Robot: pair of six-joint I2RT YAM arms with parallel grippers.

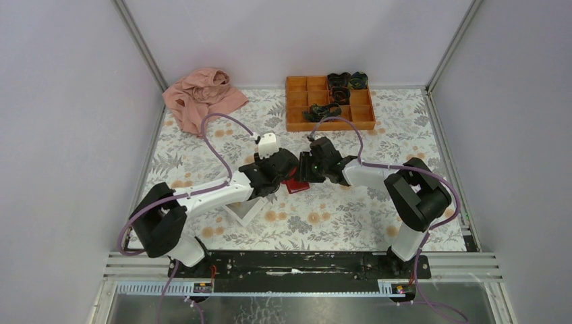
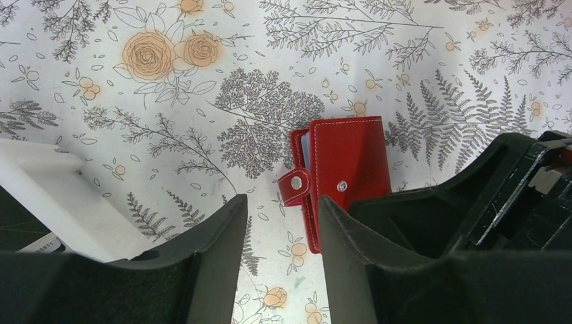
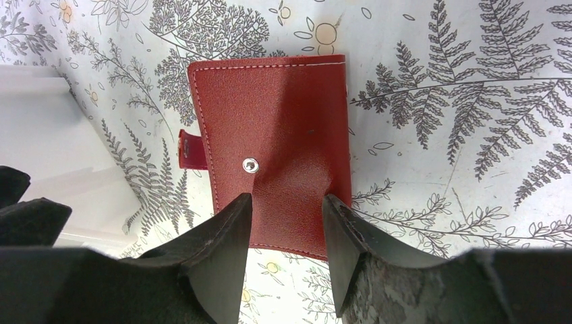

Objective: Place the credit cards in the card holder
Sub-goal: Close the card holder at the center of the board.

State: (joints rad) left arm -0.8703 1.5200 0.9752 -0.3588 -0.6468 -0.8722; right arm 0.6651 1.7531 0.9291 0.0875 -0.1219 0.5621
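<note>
Plainly, in the right wrist view the right gripper (image 3: 287, 209) stands partly parted, its tips down on the folded cover of the card holder (image 3: 276, 128), which puckers between them. As far as I can judge, it pins rather than grasps. The snap tab (image 3: 192, 150) hangs undone at the left edge.

In the left wrist view the left gripper (image 2: 282, 209) is about half open and empty, poised just short of that tab, with a white tray (image 2: 40, 175) off to its left. To open the holder cleanly, the left should catch only the upper flap at its tab edge. The right should steady the holder on the table (image 2: 168, 101), bearing toward the spine so the flap can lift.

From above, both grippers crowd the holder mid-table, so small moves suit. No credit cards show in any view.
</note>
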